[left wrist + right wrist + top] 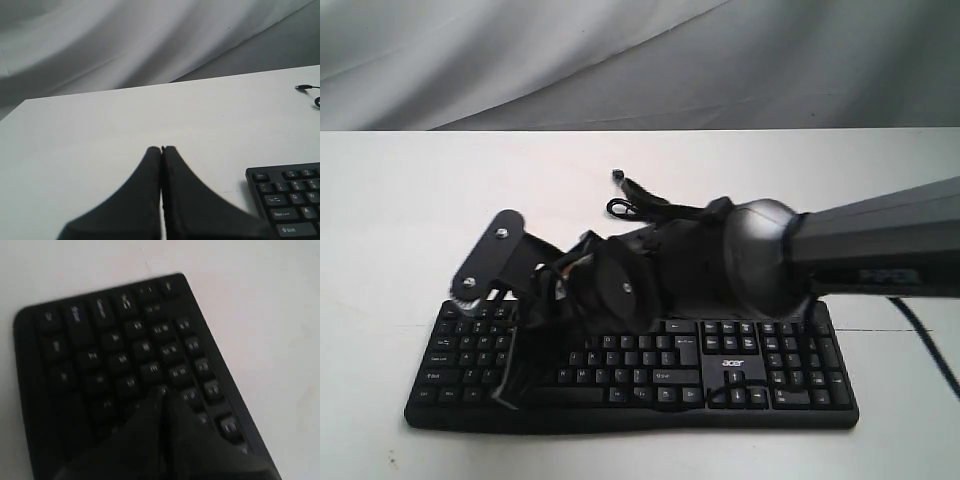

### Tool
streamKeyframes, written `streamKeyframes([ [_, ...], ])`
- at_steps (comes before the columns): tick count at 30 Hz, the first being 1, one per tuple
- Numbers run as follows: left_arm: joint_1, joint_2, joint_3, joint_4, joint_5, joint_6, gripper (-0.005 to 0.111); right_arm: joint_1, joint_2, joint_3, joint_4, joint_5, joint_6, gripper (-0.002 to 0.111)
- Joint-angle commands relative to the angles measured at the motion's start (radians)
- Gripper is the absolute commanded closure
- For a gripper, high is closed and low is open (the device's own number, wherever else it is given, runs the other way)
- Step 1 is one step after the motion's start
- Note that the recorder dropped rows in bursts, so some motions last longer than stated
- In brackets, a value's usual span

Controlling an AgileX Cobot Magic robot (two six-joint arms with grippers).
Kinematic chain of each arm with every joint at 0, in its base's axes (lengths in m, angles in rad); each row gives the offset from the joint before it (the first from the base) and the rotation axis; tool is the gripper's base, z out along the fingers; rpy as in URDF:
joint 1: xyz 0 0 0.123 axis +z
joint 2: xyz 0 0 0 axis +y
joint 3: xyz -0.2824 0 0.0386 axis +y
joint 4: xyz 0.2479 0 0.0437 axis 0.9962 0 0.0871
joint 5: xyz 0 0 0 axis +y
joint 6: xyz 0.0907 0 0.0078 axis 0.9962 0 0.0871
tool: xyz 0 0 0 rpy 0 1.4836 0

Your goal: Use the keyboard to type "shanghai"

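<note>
The keyboard (620, 365) is laid near-centre on the white table (400, 220), long axis L–R, num pad at the R end. The right gripper (506, 398), fingers pressed together w/ nothing held, is extended across from the R, tip-down over the L letter block. Contact can't be told, and legends there are too blurred for the key to be read. The left gripper (161, 150), likewise closed and empty, is held over bare table just L of the keyboard, so the right is judged nearer; the cable (635, 205) is coiled on the far side, clear of the keys.

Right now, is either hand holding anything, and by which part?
Nothing is held: the left hand and the right hand are both shut empty.
</note>
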State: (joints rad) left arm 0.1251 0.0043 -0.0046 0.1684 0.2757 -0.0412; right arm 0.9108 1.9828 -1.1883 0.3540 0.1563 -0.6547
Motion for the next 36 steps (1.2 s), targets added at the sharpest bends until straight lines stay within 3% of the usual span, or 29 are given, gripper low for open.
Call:
streamKeyframes([
  [1, -0.007, -0.004, 0.005, -0.002, -0.010, -0.004, 0.107, -0.046, -0.072, 0.128, 0.028, -0.080, 0.006, 0.108],
  [14, -0.007, -0.004, 0.005, -0.002, -0.010, -0.004, 0.107, -0.096, -0.058, 0.187, 0.038, -0.122, 0.006, 0.108],
  [36, -0.007, -0.004, 0.005, -0.002, -0.010, -0.004, 0.107, -0.073, -0.030, 0.185, 0.038, -0.164, -0.010, 0.108],
])
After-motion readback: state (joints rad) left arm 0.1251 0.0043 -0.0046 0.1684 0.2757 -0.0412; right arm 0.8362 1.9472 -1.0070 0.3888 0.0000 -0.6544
